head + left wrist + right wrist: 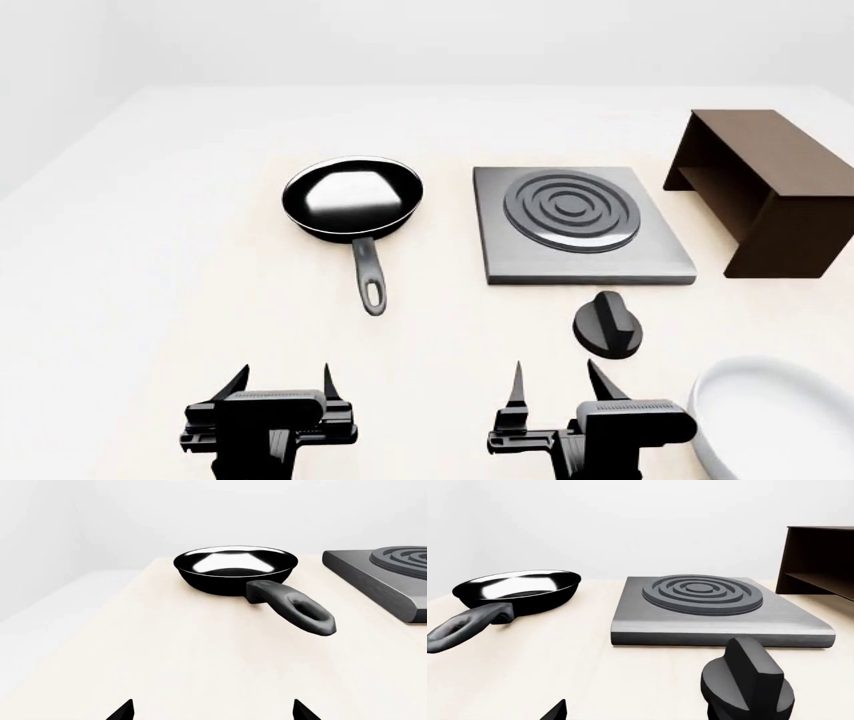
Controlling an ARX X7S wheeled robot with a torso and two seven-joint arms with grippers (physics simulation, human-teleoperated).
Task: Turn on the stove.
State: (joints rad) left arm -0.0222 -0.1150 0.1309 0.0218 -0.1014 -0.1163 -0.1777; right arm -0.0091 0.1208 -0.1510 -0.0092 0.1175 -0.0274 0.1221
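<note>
The stove (587, 255) is a flat grey hotplate with a dark ring burner, at the table's middle right; it also shows in the right wrist view (720, 617) and the left wrist view (380, 575). Its round black knob (609, 325) sits on the table just in front of it, and close ahead in the right wrist view (747, 682). My right gripper (553, 383) is open and empty, a little short and left of the knob. My left gripper (279, 383) is open and empty, near the front edge, short of the pan handle.
A black frying pan (352, 200) lies left of the stove, handle pointing toward me; it shows in both wrist views (233, 567) (514, 592). A dark brown wooden box (767, 190) stands right of the stove. A white bowl rim (761, 415) is at front right.
</note>
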